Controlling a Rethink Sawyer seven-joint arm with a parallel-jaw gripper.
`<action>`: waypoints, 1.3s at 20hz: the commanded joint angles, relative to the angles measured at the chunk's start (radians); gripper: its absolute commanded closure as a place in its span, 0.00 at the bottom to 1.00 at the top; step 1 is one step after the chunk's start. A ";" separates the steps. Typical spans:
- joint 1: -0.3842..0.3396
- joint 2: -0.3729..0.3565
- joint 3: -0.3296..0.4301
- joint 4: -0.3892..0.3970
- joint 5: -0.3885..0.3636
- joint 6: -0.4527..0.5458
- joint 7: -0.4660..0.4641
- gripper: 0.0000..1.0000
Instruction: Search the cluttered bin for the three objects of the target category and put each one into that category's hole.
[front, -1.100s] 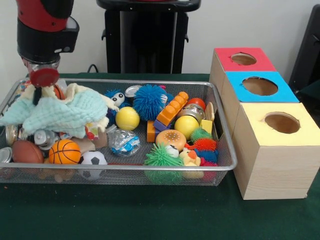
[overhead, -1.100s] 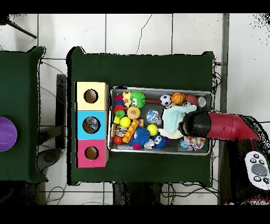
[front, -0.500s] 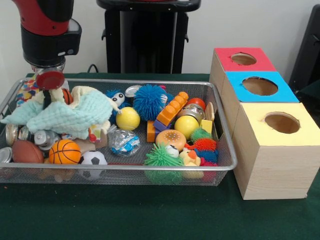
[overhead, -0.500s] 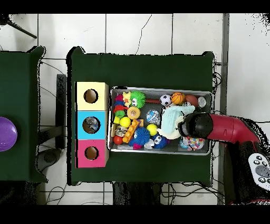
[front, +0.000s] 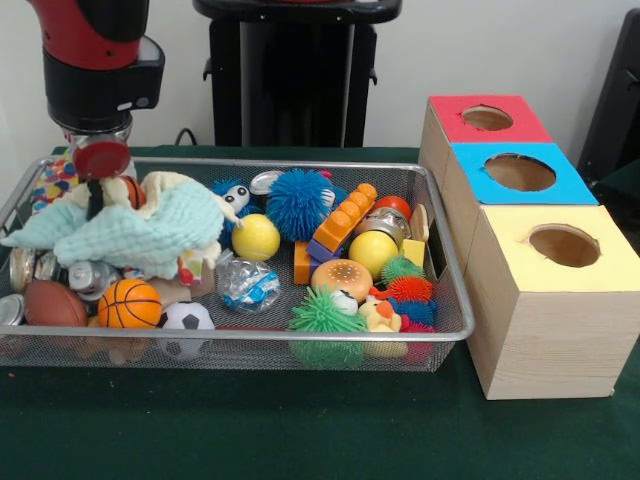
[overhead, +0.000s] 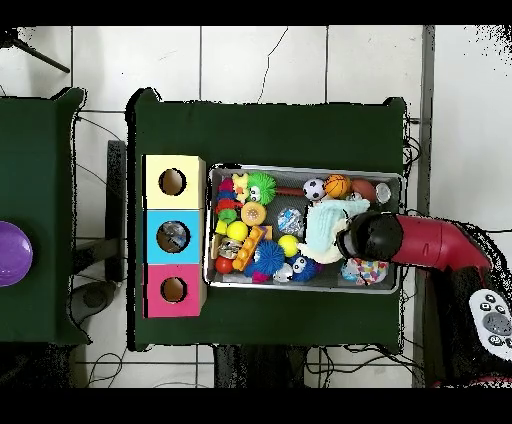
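A: Hand (front: 92, 190) position?
B: Down at the wire bin's (front: 440, 262) end farthest from the boxes, buried in the pale green cloth (front: 130, 230). Can't tell its opening or whether it's gripping the cloth.
A: Boxes?
B: Yellow box (front: 555, 300), blue box (front: 515, 180), red box (front: 480, 120) in a row just beside the bin on the green desk (front: 300, 430).

Bright, even indoor light, soft shadows under the wire bin (front: 440, 250), slight blur throughout, no strong glare
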 joint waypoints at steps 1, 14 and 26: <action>0.052 -0.022 0.039 0.055 -0.031 0.080 -0.179 0.00; 0.085 -0.141 0.006 -0.028 -0.074 0.126 -0.237 0.00; 0.035 -0.122 0.083 -0.051 -0.013 0.100 -0.272 0.00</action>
